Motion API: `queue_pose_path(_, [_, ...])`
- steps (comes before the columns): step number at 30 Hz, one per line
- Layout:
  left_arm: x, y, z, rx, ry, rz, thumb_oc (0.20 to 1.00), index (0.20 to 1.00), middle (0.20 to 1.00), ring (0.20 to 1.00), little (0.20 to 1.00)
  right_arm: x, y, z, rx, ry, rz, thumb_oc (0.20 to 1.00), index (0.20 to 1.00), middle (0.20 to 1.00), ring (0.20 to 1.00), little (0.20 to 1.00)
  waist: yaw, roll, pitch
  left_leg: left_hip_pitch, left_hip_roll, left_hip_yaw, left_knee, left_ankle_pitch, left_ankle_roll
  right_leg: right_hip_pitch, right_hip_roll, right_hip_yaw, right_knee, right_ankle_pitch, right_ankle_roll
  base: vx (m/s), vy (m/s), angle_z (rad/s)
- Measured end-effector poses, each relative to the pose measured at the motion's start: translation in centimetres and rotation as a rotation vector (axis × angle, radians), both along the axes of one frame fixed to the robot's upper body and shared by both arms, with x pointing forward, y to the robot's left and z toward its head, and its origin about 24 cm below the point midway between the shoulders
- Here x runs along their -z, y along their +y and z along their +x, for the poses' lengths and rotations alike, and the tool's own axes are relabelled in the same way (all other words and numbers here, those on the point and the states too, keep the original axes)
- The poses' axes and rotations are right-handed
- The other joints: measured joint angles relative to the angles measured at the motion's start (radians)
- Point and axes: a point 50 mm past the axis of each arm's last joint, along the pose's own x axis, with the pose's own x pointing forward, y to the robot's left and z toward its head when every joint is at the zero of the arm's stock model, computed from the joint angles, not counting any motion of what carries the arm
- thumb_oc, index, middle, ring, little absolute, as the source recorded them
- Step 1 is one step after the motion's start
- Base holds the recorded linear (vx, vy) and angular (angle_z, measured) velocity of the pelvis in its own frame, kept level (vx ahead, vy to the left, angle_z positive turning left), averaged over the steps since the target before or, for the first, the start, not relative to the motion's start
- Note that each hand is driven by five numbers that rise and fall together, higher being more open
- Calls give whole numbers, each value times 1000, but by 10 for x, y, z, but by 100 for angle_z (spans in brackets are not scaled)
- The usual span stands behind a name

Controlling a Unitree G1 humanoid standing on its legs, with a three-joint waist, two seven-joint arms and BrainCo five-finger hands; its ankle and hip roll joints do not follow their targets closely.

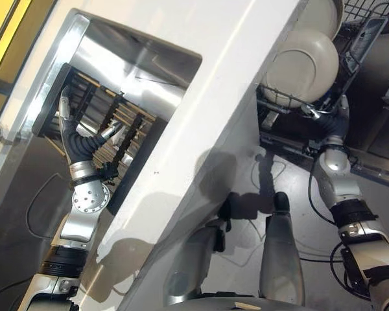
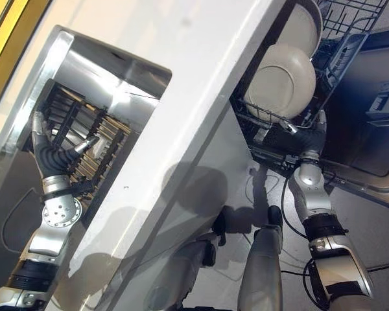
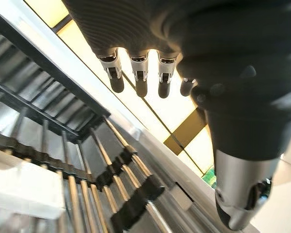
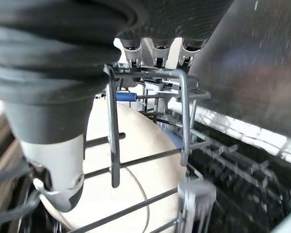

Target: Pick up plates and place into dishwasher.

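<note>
Two round cream plates (image 1: 303,65) stood on edge in wire dishwasher rack (image 2: 350,19), at 1 o'clock.

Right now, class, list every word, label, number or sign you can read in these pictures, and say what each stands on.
None can be read.
Plates in the dishwasher rack: plain, no print.
Drying rack in the sink: no label shows.
Counter: no markings.
Left hand and right hand: no text visible on their covers.
</note>
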Motion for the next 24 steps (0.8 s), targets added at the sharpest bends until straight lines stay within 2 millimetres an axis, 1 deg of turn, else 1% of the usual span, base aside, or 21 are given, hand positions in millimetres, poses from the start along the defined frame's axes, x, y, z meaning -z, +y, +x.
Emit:
queue_pose_path(2, [4, 1, 0, -4, 16, -10, 1000, 1000, 1000, 1000, 1000, 0, 5, 3, -1, 13, 7, 1000, 1000, 1000, 1000, 1000, 4, 0, 0, 8, -4, -13, 0, 2, 1, 16, -6, -8, 0, -4, 2, 20, 78, 19])
queue_pose_path(5, [10, 1, -1, -3, 40, -19, 1000, 1000, 1000, 1000, 1000, 5, 4, 4, 24, 47, 14, 1000, 1000, 1000, 1000, 1000, 26, 0, 0, 45, -10, -18, -9, 3, 3, 50, -15, -14, 0, -10, 4, 31, 75, 9])
queue_pose_path(9, [15, 2, -4, -5, 61, -27, 1000, 1000, 1000, 1000, 1000, 8, 1, 5, 47, 71, 16, 1000, 1000, 1000, 1000, 1000, 26, 1, -1, 67, -24, -38, -24, 15, 8, 73, -34, -30, 0, -24, 2, 21, 56, 16])
queue_pose_path(14, [19, 3, -5, 1, 74, -31, 1000, 1000, 1000, 1000, 1000, 9, 0, 5, 60, 81, 18, 1000, 1000, 1000, 1000, 1000, 31, 1, -1, 86, -27, -47, -30, 17, 9, 95, -40, -40, -1, -20, 9, 21, 39, 6])
queue_pose_path(19, [17, 3, -5, 22, 60, -25, 1000, 1000, 1000, 1000, 1000, 13, -2, 5, 67, 98, 19, 1000, 1000, 1000, 1000, 1000, 53, 2, -1, 115, -28, -55, -39, 19, 8, 122, -44, -49, -3, -28, 8, 14, 36, 4])
queue_pose_path(24, [19, 3, -6, 54, 57, -46, 1000, 1000, 1000, 1000, 1000, 14, 0, 6, 0, 106, 15, 1000, 1000, 1000, 1000, 1000, 52, 3, -2, 141, -33, -66, -46, 20, 8, 150, -52, -60, -2, -40, 4, 3, 44, 7])
